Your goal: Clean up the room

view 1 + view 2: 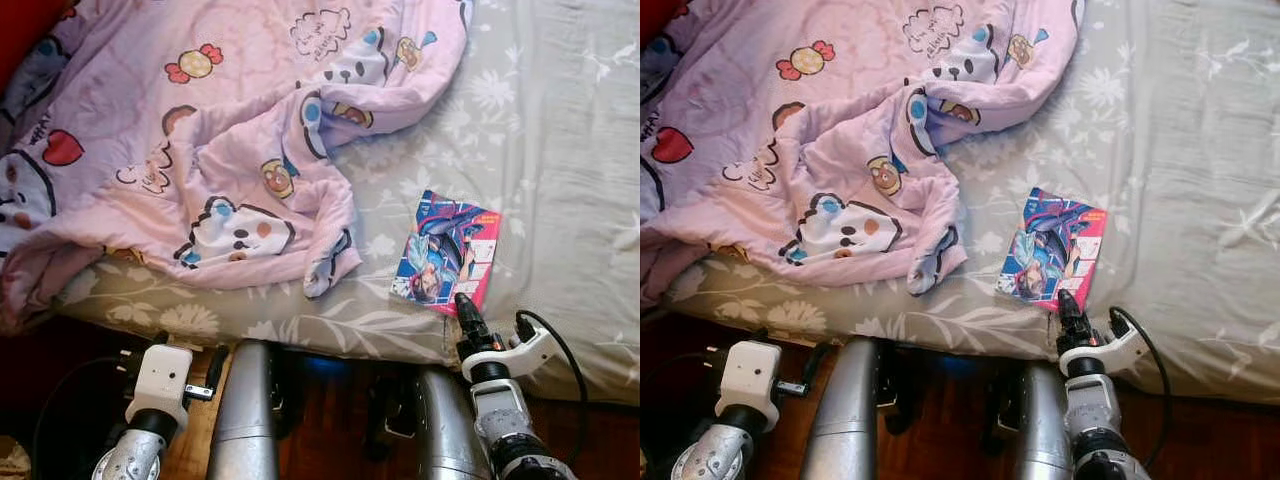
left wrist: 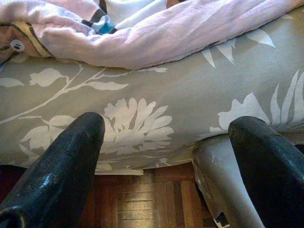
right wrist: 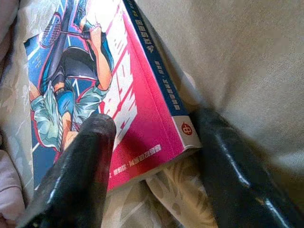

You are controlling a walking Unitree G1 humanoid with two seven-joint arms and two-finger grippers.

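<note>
A paperback book (image 1: 447, 250) with a blue and pink illustrated cover lies flat on the grey floral bed sheet (image 1: 560, 150), close to the bed's near edge. My right gripper (image 1: 466, 312) is at the book's nearest corner. In the right wrist view the book (image 3: 95, 80) has that corner between the two black fingers (image 3: 80, 166), one over the cover and one beside the spine; the gripper is open. My left gripper (image 2: 166, 156) is open and holds nothing, low in front of the bed's side.
A crumpled pink cartoon-print blanket (image 1: 200, 130) covers the left half of the bed and ends just left of the book. Dark wooden floor (image 2: 147, 199) lies below the bed edge. A black cable (image 1: 560, 350) loops off my right wrist.
</note>
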